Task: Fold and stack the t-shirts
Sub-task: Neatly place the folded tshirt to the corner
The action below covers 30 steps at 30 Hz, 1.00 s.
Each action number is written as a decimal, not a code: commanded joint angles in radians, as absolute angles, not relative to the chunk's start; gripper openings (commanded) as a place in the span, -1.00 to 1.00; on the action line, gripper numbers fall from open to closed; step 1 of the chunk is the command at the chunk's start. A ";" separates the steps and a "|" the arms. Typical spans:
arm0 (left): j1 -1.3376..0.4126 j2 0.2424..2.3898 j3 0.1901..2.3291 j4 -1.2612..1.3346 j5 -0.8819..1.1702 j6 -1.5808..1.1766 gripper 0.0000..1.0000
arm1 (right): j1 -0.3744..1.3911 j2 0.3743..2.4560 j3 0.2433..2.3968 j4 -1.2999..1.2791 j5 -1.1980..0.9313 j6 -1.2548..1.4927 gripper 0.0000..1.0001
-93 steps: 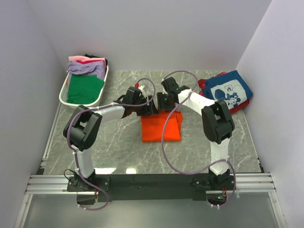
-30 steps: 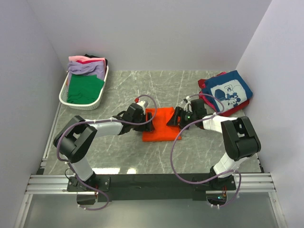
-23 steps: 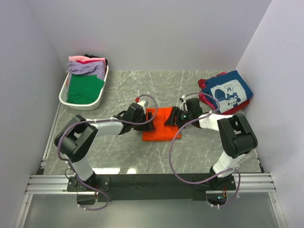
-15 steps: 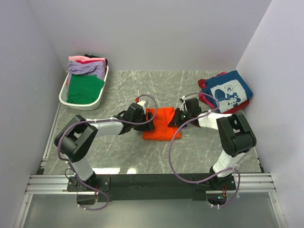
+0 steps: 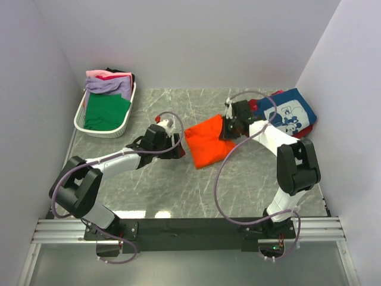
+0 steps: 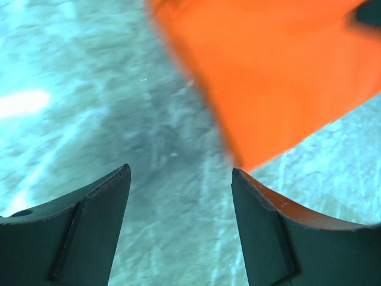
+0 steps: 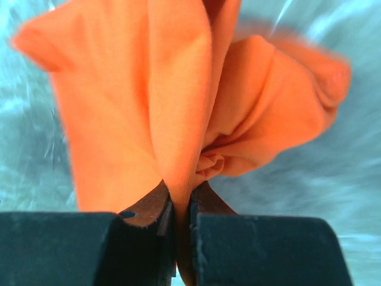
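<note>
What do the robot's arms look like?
The left arm and right arm have white tube-shaped links between chunky black joints. A thin lavender cable loops along each. The left end effector and right end effector each have two flat black fingers.

At the left wrist we find the orange t-shirt [image 6: 280, 65] running off the top and right edges, its near edge smeared by blur. From above, the fingertips of the right gripper [image 5: 226, 127] are lost to us in that cloth; the red tee [image 5: 303, 133] shows only a sliver under the navy tee [image 5: 286, 116], and the black tee [image 5: 128, 76] barely peeks from the basket [image 5: 80, 116]
</note>
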<state>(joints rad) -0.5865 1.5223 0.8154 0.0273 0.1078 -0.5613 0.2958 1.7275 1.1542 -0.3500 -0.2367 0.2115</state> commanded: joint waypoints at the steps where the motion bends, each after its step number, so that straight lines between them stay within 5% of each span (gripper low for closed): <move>1: -0.566 1.505 0.775 0.051 0.138 -0.546 0.48 | 0.269 1.689 1.294 -0.471 -0.141 0.042 -1.00; 13: -0.537 1.519 0.738 0.086 0.173 -0.535 0.48 | 0.132 1.703 1.629 -0.715 -0.120 -0.282 -1.00; 30: -0.531 1.571 0.742 0.103 0.216 -0.548 0.48 | -0.147 1.787 1.976 -0.880 -0.153 -0.368 -1.00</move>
<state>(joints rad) -0.5331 1.5730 0.7399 0.0669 0.1898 -0.5591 -0.1272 1.7489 1.9221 -0.8608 -0.1471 -0.3531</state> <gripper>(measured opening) 0.740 0.122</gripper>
